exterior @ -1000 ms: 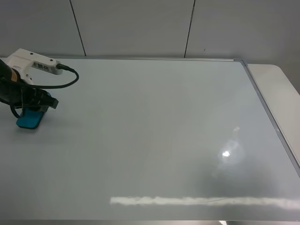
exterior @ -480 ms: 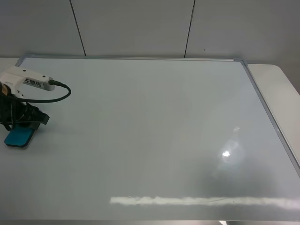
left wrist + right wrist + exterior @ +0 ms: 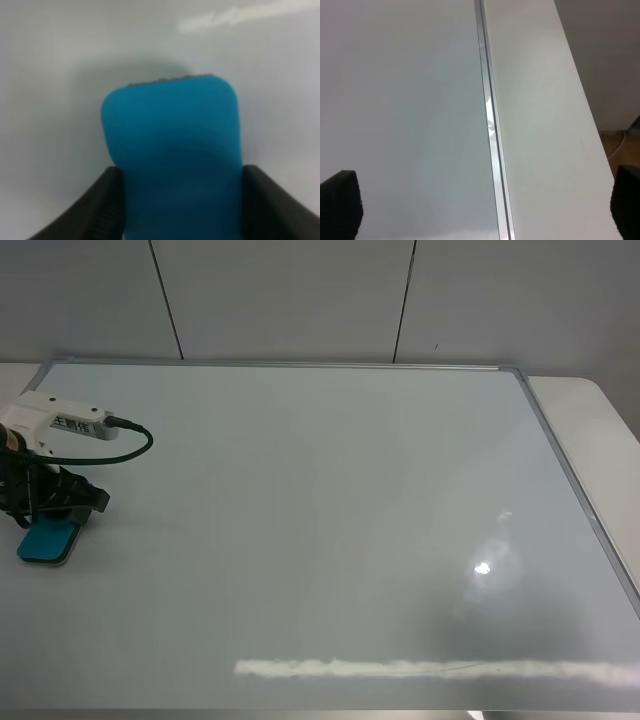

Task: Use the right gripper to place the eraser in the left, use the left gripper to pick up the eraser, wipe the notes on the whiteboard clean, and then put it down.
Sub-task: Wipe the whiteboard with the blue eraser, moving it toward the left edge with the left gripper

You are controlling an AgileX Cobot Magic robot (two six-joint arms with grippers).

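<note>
Gripping the eraser (image 3: 46,539) near the left edge of the whiteboard (image 3: 330,520), the left gripper (image 3: 50,512) has its short black jaws clamped on the two long sides of the teal block. The left wrist view shows this plainly: the eraser (image 3: 172,155) fills the space between the two dark jaws, each pressed against a flank, and a thin dark felt strip shows along its far end, above the white board (image 3: 55,60). From the high camera the eraser's free end points toward the near edge of the board and lies at or just above the surface; whether the felt touches the board cannot be told. A small white labelled box (image 3: 62,420) sits on the slim black arm above the jaws, with a black cable (image 3: 125,440) looping from it. The board's surface is glossy, with a bright spot of reflected light toward its right side and a long pale reflected streak near its front edge. The right gripper is out of the high view; its own wrist camera shows two dark jaw tips set wide apart with nothing between them, above the board's silver frame (image 3: 490,125) and the pale tabletop (image 3: 540,115) beside it.
</note>
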